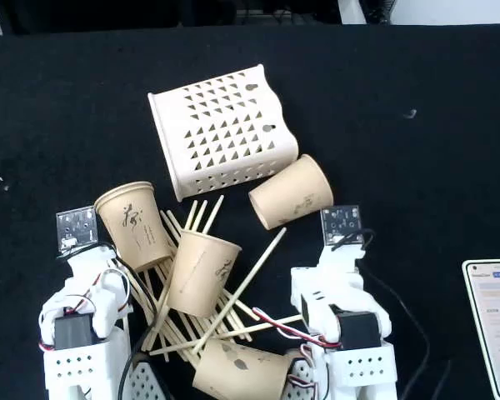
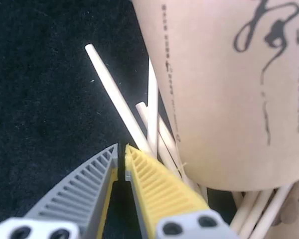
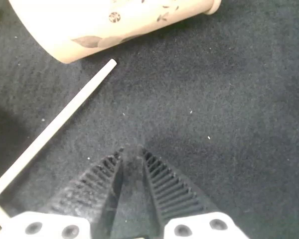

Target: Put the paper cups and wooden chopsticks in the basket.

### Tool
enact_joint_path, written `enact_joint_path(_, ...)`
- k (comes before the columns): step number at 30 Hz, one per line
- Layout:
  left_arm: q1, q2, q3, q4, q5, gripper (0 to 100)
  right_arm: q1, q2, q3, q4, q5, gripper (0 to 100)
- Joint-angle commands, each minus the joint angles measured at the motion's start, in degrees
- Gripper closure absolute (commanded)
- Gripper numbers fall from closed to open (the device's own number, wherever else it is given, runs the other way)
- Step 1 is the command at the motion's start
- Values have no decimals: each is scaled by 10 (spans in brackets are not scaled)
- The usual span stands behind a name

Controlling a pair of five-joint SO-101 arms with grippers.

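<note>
Cream perforated plastic basket (image 1: 223, 132) on side, table's 12 o'clock. Tan paper cup (image 1: 290, 192) at its 4 o'clock, 11 o'clock of right gripper (image 3: 132, 152) (nearer one). Pale wooden chopsticks (image 1: 202, 287) fanned centre. Right gripper, left gripper (image 2: 120, 148): pressed together, empty.

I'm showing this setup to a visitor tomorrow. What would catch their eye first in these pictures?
Most likely the tangled heap of wooden chopsticks in the near middle of the black table, with paper cups lying on and around it. Next comes the pale perforated basket, on its side beyond the heap, with another cup tipped over close beside it.
</note>
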State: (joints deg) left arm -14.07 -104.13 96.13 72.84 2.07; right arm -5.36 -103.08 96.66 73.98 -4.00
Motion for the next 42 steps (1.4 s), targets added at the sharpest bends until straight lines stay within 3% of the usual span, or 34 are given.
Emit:
enact_joint_path(1,6,-3,12,2,-2,969,8,-51,-1,5,-6,986)
enact_joint_path(24,0,-3,12,2,-4,970,8,-51,-1,1,-1,984)
enact_joint_path(31,-124,-4,-67,-71,-6,967,56,-51,-86,-62,2,983)
enact_joint_path(34,-190,-4,-136,-113,-14,967,75,-51,-167,-70,65,983)
enact_joint_path(37,-250,-4,-196,-164,-79,966,70,-51,-247,-69,139,983)
enact_joint_path(42,-269,-4,-281,-274,-122,966,68,-49,-390,-144,164,982)
